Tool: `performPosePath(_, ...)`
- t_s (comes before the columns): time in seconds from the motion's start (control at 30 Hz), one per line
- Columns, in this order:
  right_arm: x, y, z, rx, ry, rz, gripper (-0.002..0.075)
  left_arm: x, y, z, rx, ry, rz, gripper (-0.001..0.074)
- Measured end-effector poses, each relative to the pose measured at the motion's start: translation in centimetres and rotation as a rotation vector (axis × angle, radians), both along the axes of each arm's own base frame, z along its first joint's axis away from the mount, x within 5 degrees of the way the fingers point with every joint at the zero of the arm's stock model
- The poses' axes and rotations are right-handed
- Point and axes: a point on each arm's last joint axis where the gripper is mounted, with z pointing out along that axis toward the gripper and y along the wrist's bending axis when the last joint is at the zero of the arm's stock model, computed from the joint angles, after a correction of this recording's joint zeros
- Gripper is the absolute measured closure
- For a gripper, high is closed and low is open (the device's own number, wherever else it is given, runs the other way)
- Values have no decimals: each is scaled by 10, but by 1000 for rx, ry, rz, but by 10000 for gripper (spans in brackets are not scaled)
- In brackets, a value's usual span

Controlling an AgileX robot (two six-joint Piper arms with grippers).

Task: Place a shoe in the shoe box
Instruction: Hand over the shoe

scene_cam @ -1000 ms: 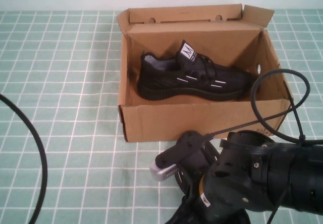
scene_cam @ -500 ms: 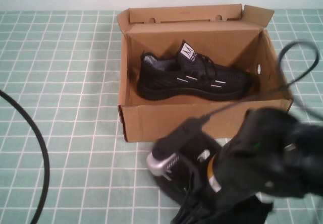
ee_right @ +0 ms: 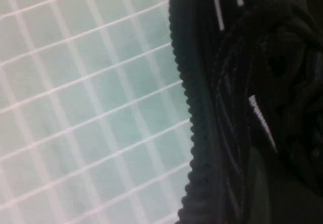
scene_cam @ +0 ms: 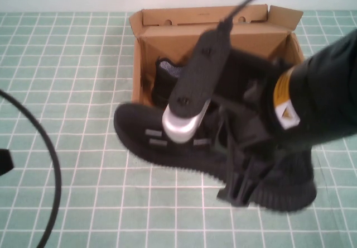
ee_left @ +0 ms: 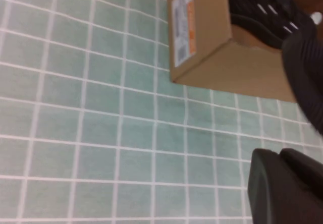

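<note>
One black knit sneaker with white dash stripes (scene_cam: 167,142) hangs in your right gripper (scene_cam: 245,175), fingers clamped on it, before the brown cardboard shoe box (scene_cam: 146,69) (its twin already inside); carry it over the front wall and lower, while your left gripper (ee_left: 282,183) idles beside the box, fingers unreadable.

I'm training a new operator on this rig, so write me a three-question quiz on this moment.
1. True or false: the shoe box is empty.
2. Which claw carries the second shoe? A: the left claw, off to the box's left. B: the right claw, in front of the box.
3. Fill in: the first shoe lies ___ the box.
Key: 1 false; 2 B; 3 inside.
</note>
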Motion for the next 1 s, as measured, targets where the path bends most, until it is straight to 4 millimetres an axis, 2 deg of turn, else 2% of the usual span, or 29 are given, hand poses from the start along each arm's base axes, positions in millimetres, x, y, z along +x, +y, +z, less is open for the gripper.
performPosePath(0.13,4,-4,12,-42,-92,40,725,11,-7,-2,-50,26,-68,739)
performPosePath(0.37,3,-11,17,-85,-112,48,725,42,-28,-9,-229,82,-264,739)
performPosePath(0.5,-4,-27,31,-57,-148,22,725,62,-35,-16,-313,115,-314,739)
performPosePath(0.67,-18,-49,49,0,-181,12,725,83,-47,-21,-523,174,-406,739)
performPosePath(0.87,-25,-59,54,15,-171,2,725,112,-52,-37,-668,236,-393,739)
performPosePath(1.0,-25,-59,54,14,-172,2,725,119,-53,-41,-693,243,-389,739)
